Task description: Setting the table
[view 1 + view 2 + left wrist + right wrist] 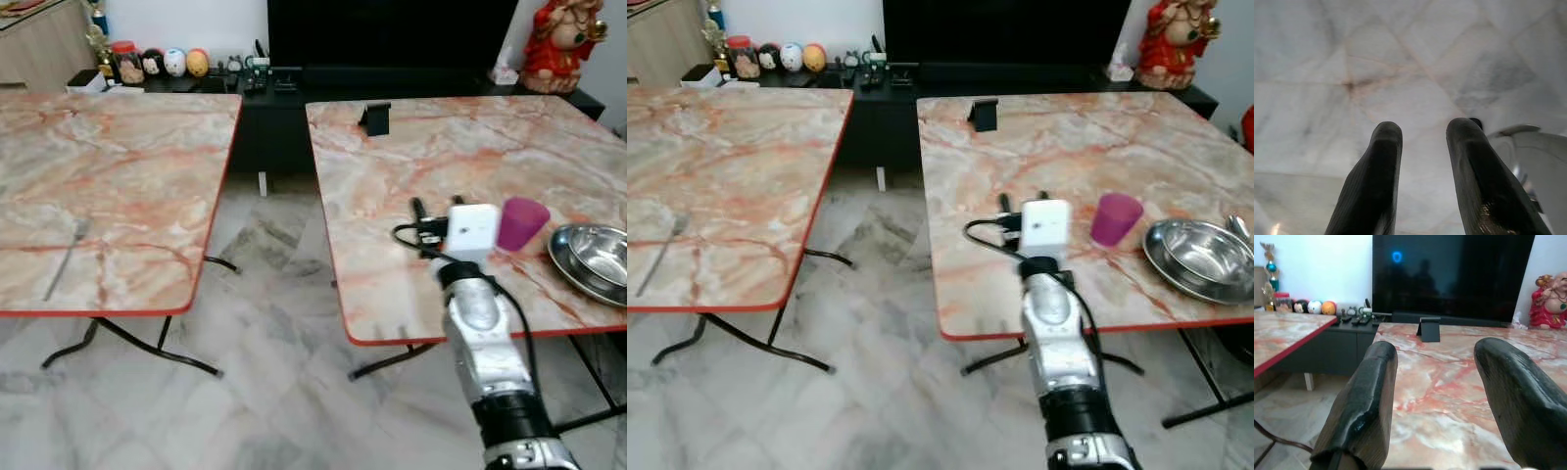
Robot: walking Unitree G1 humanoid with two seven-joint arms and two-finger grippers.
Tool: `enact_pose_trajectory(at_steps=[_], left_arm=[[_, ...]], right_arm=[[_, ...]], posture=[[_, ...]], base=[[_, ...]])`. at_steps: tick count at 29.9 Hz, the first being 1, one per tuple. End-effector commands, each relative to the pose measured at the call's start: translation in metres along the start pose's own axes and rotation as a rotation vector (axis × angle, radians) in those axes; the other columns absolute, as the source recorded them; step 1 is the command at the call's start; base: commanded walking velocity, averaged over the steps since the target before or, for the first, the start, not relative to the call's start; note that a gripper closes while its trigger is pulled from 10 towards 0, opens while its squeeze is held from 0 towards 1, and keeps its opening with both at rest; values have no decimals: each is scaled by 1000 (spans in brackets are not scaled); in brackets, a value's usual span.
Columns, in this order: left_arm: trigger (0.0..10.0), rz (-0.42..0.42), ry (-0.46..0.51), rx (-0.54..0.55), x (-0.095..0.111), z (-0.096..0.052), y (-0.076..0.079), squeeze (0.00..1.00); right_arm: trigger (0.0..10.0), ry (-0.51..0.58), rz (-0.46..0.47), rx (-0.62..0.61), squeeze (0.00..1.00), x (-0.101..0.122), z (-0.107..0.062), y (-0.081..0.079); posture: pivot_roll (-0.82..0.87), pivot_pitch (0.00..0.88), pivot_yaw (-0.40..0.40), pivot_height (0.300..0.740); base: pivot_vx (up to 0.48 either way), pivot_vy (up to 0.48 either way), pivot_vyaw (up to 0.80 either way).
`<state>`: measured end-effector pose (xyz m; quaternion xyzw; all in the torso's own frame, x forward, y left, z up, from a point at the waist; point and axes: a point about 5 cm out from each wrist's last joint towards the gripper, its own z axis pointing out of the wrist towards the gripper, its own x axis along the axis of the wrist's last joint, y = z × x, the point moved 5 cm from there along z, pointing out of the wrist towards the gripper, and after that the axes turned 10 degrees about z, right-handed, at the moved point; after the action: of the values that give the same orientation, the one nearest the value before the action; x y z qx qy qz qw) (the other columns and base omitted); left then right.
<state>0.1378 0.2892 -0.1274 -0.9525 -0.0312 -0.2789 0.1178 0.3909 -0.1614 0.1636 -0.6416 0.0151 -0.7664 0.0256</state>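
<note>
A purple cup (520, 223) stands upright near the front of the right marble table (411, 157). To its right a steel bowl (598, 253) rests in a steel plate near the table's front edge. My right gripper (438, 204) hovers low over that table, just left of the cup, open with nothing between its fingers (1369, 396). On the left marble table (118, 166) lies a fork (65, 259) near the front. My left gripper (1425, 127) hangs above the tiled floor, open and holding nothing.
A small black stand (374, 117) sits at the far side of the right table. Between the two tables runs a floor gap (265, 255). Behind them are a dark TV cabinet (284, 83) with small toys and a red statue (560, 44).
</note>
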Motion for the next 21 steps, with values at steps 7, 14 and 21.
enact_pose_trajectory(at_steps=[7,14,21], left_arm=[[10000,-10,-11,-2,-4,-1,2,0],[10000,-13,-14,-1,-6,-1,2,0],[10000,-7,-10,-3,-5,-1,2,0]], right_arm=[[10000,3,-7,-24,0,3,0,11],[10000,7,-7,-26,0,4,1,12],[10000,10,-3,-24,0,5,3,10]], posture=[[-18,0,-1,740],[-26,0,1,740],[-27,0,4,740]], base=[[0,368,0],[0,367,0],[0,365,0]])
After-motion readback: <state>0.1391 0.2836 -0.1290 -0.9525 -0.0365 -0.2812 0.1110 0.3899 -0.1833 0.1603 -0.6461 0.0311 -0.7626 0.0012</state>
